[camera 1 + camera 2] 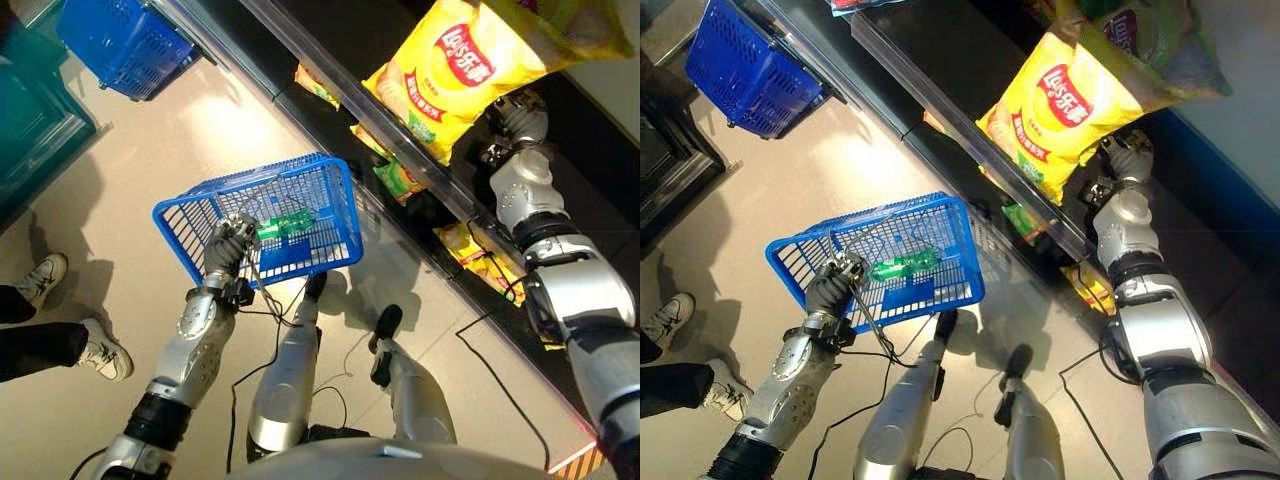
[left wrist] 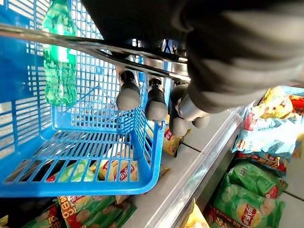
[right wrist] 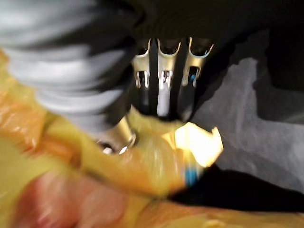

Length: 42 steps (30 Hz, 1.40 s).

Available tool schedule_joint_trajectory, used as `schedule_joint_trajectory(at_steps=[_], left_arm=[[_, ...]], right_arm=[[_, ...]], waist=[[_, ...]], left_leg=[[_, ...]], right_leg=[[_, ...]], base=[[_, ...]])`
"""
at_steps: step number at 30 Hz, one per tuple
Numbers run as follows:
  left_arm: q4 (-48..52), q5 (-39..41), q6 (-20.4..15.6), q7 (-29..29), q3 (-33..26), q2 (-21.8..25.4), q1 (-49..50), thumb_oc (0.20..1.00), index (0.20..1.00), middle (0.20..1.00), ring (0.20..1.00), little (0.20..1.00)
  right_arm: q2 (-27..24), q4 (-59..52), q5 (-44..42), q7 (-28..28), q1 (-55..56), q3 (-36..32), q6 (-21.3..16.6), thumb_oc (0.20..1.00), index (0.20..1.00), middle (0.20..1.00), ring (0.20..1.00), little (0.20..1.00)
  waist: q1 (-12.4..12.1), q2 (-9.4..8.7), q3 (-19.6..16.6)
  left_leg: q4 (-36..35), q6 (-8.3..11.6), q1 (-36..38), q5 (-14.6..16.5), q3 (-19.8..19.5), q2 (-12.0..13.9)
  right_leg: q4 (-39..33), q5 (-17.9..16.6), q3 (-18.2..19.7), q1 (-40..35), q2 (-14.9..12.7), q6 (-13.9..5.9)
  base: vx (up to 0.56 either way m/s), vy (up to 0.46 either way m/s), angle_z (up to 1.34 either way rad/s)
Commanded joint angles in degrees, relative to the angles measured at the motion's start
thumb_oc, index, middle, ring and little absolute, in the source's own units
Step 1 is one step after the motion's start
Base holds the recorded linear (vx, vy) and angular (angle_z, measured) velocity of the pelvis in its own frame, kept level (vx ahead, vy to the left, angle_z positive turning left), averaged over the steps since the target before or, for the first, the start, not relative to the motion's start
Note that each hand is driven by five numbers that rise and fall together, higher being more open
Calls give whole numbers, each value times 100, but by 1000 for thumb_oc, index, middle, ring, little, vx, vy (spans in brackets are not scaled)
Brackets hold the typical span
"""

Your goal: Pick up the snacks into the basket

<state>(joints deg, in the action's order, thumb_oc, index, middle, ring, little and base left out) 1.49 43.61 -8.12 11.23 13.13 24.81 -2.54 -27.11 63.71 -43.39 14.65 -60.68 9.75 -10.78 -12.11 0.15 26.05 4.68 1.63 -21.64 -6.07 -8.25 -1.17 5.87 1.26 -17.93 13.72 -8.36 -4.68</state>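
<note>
The right hand is beside a yellow chip bag, which stands on the shelf. The basket, hung by its handle from the curled left hand, lies down and leftward, well apart.

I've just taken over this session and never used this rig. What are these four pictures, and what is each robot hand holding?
The two wide pictures come from the camera on a humanoid robot's head, looking down. The two close ones come from cameras on its wrists. The left robot hand has its fingers curled round the metal handle of a blue basket; a green bottle lies inside it. The right robot hand holds nothing; it is beside a big yellow chip bag, which stands on the shelf of snack packets. A second blue basket sits on the floor, and a person's shoes stand nearby.
</note>
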Motion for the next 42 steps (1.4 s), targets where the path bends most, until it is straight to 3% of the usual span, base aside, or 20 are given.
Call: schedule_joint_trajectory(at_steps=[1,9,15,19,20,21,23,26,27,30,34,38,39,40,41,42], left_arm=[[1668,-76,-964,-223,-174,112,-322,200,200,200,200,200],[1601,-89,-973,-173,-213,81,-340,200,200,200,200,200],[1494,-144,-931,-139,-331,-19,-274,200,200,200,200,200],[1354,-191,-924,-193,-328,-28,-292,200,200,200,200,200],[1273,-248,-931,-205,-408,-21,-297,200,200,200,200,200],[1272,-247,-932,-205,-406,-19,-295,200,200,200,200,200],[1173,-328,-961,-215,-524,52,-255,200,200,200,200,200],[1098,-347,-977,-196,-613,108,-262,200,200,200,200,200],[1113,-341,-954,-216,-678,130,-194,200,200,200,200,200],[1038,-287,-890,-287,-693,109,-97,200,200,200,200,200],[1059,-251,-867,-347,-729,145,12,200,200,200,200,200],[1062,-282,-835,-413,-809,140,125,200,200,200,200,200],[986,-283,-831,-441,-877,149,140,200,200,200,200,200],[984,-281,-833,-444,-884,147,140,200,200,200,200,200],[1020,-325,-890,-483,-980,191,151,200,200,200,200,200],[1070,-287,-826,-551,-939,104,177,200,200,200,200,200]], right_arm=[[199,-262,119,-175,-129,399,25,200,200,200,200,200],[371,-754,106,-115,206,394,-88,200,200,200,200,200],[442,-2592,480,243,1634,-44,-412,200,200,200,200,200],[435,-3025,693,370,2398,-476,-503,200,200,200,200,200],[439,-3434,943,499,2890,-773,-564,200,200,200,200,200],[441,-3441,946,502,2898,-775,-560,200,200,200,200,200],[453,-3669,1247,642,3305,-1023,-589,200,200,200,200,200],[568,-3885,1321,708,3597,-1198,-618,200,200,200,200,200],[627,-4056,1358,753,3862,-1379,-651,200,200,200,200,200],[633,-4185,1531,764,4088,-1495,-644,200,200,200,200,200],[678,-4239,1617,797,4157,-1537,-652,200,200,200,200,200],[671,-4354,1814,701,4218,-1393,-546,200,200,200,200,200],[603,-4435,1865,430,4263,-1204,-472,338,338,338,338,338],[601,-4436,1863,428,4259,-1201,-471,507,507,507,507,507],[603,-4595,1785,115,4330,-992,-450,1000,1000,1000,1000,1000],[544,-4744,1743,72,4474,-1048,-433,1000,1000,1000,1000,1000]], waist=[[-291,-25,-148],[-209,-63,-196],[72,-170,-317],[223,-223,-440],[397,-272,-470],[390,-275,-477],[572,-374,-573],[649,-370,-598],[642,-357,-680],[565,-413,-858],[489,-478,-1067],[436,-639,-1267],[463,-681,-1249],[457,-675,-1257],[472,-684,-1214],[498,-643,-1233]], left_leg=[[136,54,137,569,63,-291],[147,44,206,604,159,-276],[258,8,337,756,298,-286],[296,-39,349,804,385,-338],[304,-63,344,830,540,-356],[303,-64,340,830,546,-355],[202,-86,403,833,844,-225],[245,-102,387,794,953,-71],[285,-114,362,786,1127,98],[232,-139,369,739,1319,223],[224,-129,312,650,1521,347],[373,-96,121,548,1719,484],[439,-74,121,558,1739,549],[435,-73,107,537,1747,562],[689,-10,30,526,1794,714],[745,-21,-10,486,1646,677]], right_leg=[[211,-241,101,-69,-421,-448],[153,-265,175,-114,-430,-467],[80,-362,275,-279,-465,-518],[-60,-575,363,-312,-511,-579],[-172,-881,501,-256,-529,-661],[-174,-885,507,-249,-528,-661],[-328,-1288,760,-153,-539,-821],[-177,-1164,967,-112,-454,-823],[-38,-875,821,-358,-469,-747],[139,-578,889,-710,-484,-668],[162,-580,937,-1031,-595,-694],[83,-783,1348,-1324,-689,-808],[76,-433,1429,-1268,-554,-734],[83,-445,1443,-1241,-543,-729],[105,10,1415,-1228,-371,-653],[132,161,1389,-1229,-286,-574]], base=[[5,16,9],[3,29,3],[13,55,-4],[-4,102,-5],[-39,88,-13],[-59,189,-18],[-31,125,-44],[-51,45,-82],[-114,58,-75],[-134,16,-77],[-107,-82,-59],[-130,-180,-47],[-72,-112,-78],[-71,-245,-55],[-27,-229,-49],[-18,-228,-42]])
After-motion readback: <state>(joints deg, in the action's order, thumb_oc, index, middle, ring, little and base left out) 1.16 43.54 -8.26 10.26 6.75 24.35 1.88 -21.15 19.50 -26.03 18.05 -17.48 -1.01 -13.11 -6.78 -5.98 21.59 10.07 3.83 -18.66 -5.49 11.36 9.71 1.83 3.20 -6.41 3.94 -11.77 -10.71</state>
